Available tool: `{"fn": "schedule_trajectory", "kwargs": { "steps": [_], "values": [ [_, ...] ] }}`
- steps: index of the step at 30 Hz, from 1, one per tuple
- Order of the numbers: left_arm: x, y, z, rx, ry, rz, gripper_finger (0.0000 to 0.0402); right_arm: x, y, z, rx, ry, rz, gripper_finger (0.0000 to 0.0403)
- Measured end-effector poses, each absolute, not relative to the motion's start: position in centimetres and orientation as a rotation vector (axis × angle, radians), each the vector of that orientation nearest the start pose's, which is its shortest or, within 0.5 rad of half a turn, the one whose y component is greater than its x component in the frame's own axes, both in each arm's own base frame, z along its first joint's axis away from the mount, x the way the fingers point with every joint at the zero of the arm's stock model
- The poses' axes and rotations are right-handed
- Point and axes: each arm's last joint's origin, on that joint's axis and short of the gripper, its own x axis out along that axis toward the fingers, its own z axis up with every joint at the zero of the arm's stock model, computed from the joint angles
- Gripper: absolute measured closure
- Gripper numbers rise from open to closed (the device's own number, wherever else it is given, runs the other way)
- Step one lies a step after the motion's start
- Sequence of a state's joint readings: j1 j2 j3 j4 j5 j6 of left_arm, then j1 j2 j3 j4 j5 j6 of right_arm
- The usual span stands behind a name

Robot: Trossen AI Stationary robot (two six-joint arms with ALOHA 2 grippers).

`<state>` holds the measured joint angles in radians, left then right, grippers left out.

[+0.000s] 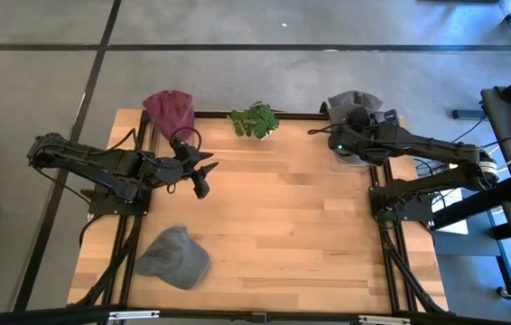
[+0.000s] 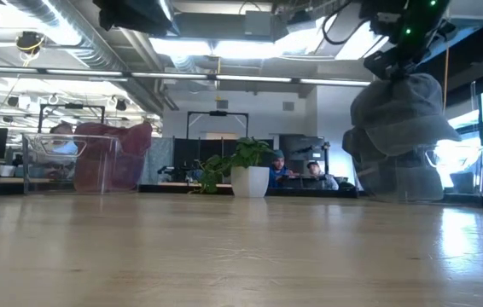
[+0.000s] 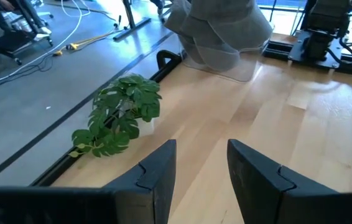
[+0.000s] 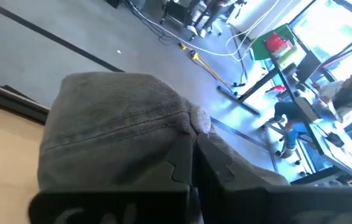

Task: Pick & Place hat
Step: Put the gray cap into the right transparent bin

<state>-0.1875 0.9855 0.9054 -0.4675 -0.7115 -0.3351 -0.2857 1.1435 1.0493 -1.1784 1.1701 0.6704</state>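
A grey cap (image 1: 174, 257) lies flat on the table near the near-left corner, touched by no gripper. My left gripper (image 1: 203, 171) (image 3: 201, 168) hovers open over the left-middle of the table, aimed toward the plant. My right gripper (image 1: 344, 125) (image 2: 399, 61) (image 4: 193, 155) is at the far-right corner, shut on another grey hat (image 2: 405, 104) (image 4: 114, 118). That hat hangs over a pile of grey hats (image 2: 391, 170) (image 3: 216, 31). A heap of red hats (image 1: 170, 108) (image 2: 118, 153) sits at the far-left corner. My right gripper pinches the grey hat between its two fingers at the crown (image 4: 185, 124), next to the top button (image 4: 201, 119). The fingers come from the side, pointing only slightly down. The hat hangs below them, brim down, over the grey pile (image 2: 391, 170); whether it touches the pile I cannot tell.
A small potted plant (image 1: 255, 120) (image 2: 246, 170) (image 3: 117, 118) stands at the middle of the far edge. Clear containers hold the red heap and the grey pile (image 2: 433, 175). A black frame rims the table (image 1: 310, 116). Bare wood (image 1: 283, 235) lies between the arms.
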Motion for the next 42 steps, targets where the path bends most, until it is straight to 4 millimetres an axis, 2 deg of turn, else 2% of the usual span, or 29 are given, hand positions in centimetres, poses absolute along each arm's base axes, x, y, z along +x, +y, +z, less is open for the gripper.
{"fn": "schedule_trajectory", "kwargs": {
  "steps": [8,15,21,28,35,42],
  "values": [
    [20.1,-1.2,31.7,-0.102,0.416,0.584,0.0263,16.2,-8.7,31.4,-0.11,0.766,-1.588,0.0397],
    [20.1,-0.7,31.7,-0.11,0.418,0.598,0.0263,15.8,-9.1,31.3,-0.132,0.806,-1.597,0.0397],
    [20.1,-0.4,31.6,-0.114,0.42,0.61,0.0263,16.1,-9.1,30.4,-0.085,0.753,-1.614,0.0396],
    [20.1,-0.3,31.6,-0.118,0.431,0.596,0.0263,16.0,-8.6,27.4,-0.034,0.748,-1.613,0.0392],
    [20.1,-0.3,31.6,-0.101,0.436,0.594,0.0263,16.0,-8.1,25.5,-0.053,0.827,-1.543,0.036],
    [20.1,-0.3,31.6,-0.1,0.436,0.592,0.0263,16.2,-8.1,25.6,-0.021,0.818,-1.523,0.0292]
  ]
}}
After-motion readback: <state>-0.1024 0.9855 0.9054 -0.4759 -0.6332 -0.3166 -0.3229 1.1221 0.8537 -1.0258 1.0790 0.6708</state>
